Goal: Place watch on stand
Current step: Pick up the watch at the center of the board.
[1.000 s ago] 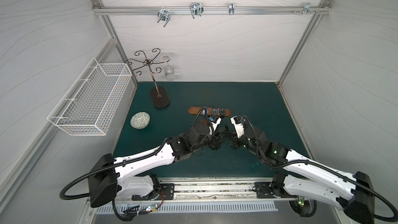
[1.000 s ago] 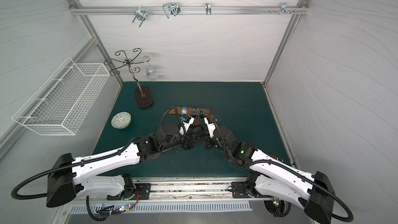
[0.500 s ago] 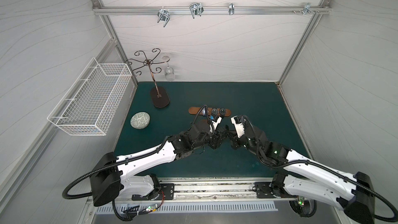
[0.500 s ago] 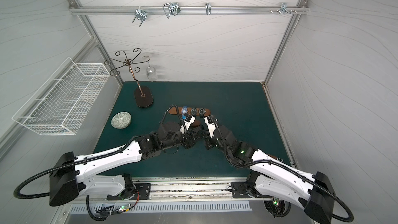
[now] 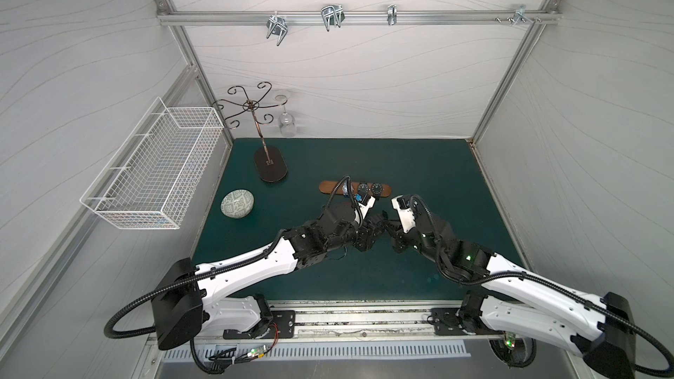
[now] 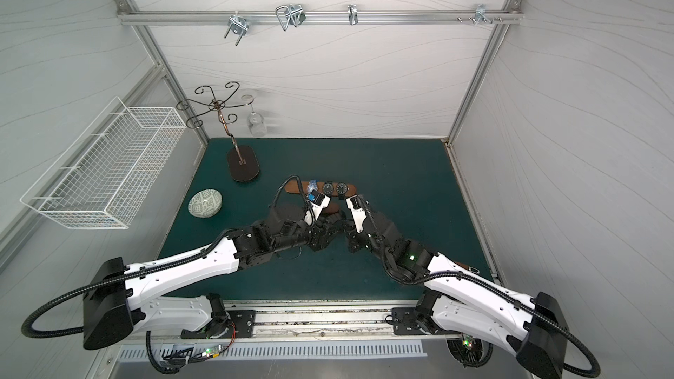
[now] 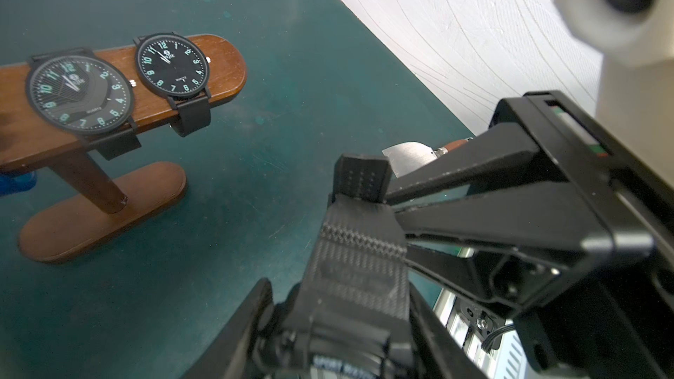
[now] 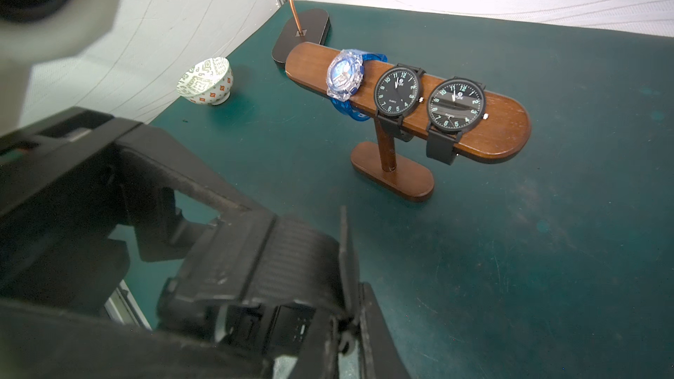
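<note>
The brown wooden stand point(image 5: 330, 187) point(image 6: 291, 187) point(image 8: 503, 125) point(image 7: 226, 67) sits mid-mat. Its crossbar carries a blue watch point(image 8: 344, 74) and two black-dial watches point(image 8: 397, 91) point(image 8: 456, 103). Just in front of it my two grippers meet over the mat. My left gripper point(image 7: 346, 340) point(image 5: 375, 226) is shut on the case of a black sport watch point(image 7: 359, 249) point(image 8: 291, 249), whose ribbed strap sticks out ahead. My right gripper point(image 8: 350, 308) point(image 5: 392, 227) is shut on the thin end of that strap, with its fingers point(image 8: 375, 326) close together. In both top views the held watch is mostly hidden.
A tall dark metal rack point(image 5: 270, 165) with a hanging glass point(image 5: 287, 123) stands at the back left. A patterned bowl point(image 5: 237, 204) sits left of the arms. A white wire basket point(image 5: 157, 173) hangs on the left wall. A metal-bladed tool point(image 7: 412, 154) lies near the right wall.
Both arms have stayed almost in place in front of the stand. The left wrist has edged slightly toward the right gripper. The black watch is still between them.
</note>
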`<state>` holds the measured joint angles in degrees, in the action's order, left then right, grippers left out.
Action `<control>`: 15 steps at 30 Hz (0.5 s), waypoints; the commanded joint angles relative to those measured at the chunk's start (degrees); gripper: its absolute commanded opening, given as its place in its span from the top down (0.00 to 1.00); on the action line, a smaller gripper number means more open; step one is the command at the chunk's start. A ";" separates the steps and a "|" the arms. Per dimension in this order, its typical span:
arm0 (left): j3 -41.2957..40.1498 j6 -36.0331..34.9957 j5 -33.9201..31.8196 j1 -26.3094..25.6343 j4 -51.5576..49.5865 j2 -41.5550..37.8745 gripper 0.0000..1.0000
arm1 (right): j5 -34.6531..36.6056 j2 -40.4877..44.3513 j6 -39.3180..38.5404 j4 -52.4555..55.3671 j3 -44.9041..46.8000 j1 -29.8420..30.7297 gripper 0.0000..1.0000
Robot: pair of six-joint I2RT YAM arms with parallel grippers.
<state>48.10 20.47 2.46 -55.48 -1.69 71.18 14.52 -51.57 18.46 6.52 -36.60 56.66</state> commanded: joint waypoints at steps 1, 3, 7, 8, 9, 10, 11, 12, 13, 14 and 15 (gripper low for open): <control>2.61 0.98 0.52 0.55 0.16 -1.11 0.61 | 0.64 1.30 -0.17 -0.79 -1.73 0.39 0.74; 2.57 1.04 0.37 0.63 -0.17 -1.44 0.61 | 0.87 1.39 -0.17 -0.80 -1.67 0.41 0.66; 2.73 0.93 -0.30 1.06 -1.08 -2.14 0.61 | 1.01 1.56 -0.31 -0.54 -1.57 0.39 0.49; 2.79 0.98 -0.42 1.23 -1.37 -2.34 0.61 | 1.03 1.65 -0.31 -0.40 -1.54 0.46 0.46; 2.79 0.98 -0.52 1.40 -1.63 -2.56 0.60 | 1.10 1.80 -0.26 -0.30 -1.54 0.38 0.43; 2.94 0.90 -0.82 1.56 -2.05 -2.77 0.60 | 1.26 1.94 -0.40 -0.04 -1.52 0.46 0.40; 3.18 0.81 -1.08 1.82 -2.69 -2.96 0.60 | 1.66 2.07 -0.64 0.27 -1.48 0.43 0.38; 3.32 0.72 -1.21 2.05 -3.07 -3.14 0.60 | 2.03 2.33 -0.43 0.54 -1.50 0.43 0.37; 3.48 0.55 -1.45 2.42 -3.63 -3.32 0.60 | 2.46 2.65 -0.39 0.96 -1.50 0.43 0.35; 3.58 0.39 -1.66 2.76 -4.27 -3.62 0.60 | 2.91 2.99 -0.50 1.36 -1.38 0.31 0.33; 3.75 0.24 -1.89 3.12 -4.81 -3.74 0.60 | 3.33 3.34 -0.44 1.70 -1.33 0.32 0.32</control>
<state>48.60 20.75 2.02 -53.25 -6.63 68.95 16.10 -49.93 18.46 6.76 -36.60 56.69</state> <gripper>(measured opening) 0.533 0.672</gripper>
